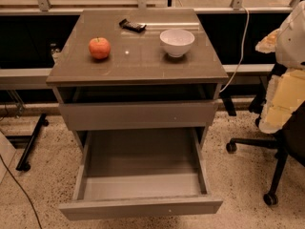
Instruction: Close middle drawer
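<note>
The middle drawer (140, 187) of the grey cabinet is pulled far out toward me. Its plain grey inside holds nothing. Its flat front (143, 209) has no handle and carries a tiny pale dot right of centre. Above it, the taller-fronted drawer (138, 114) stands slightly open, with a dark gap under the cabinet top. The lowest drawer front is hidden beneath the open drawer. The gripper is in view at the right edge. A white rounded shape (293, 32) at the right edge may be part of the arm.
On the cabinet top (138, 66) stand a red apple (99, 47), a white bowl (177, 42) and a dark bar (132, 26). An office chair (281, 128) stands to the right. A white cable (242, 46) hangs behind it. A black stand foot (31, 147) lies on the left floor.
</note>
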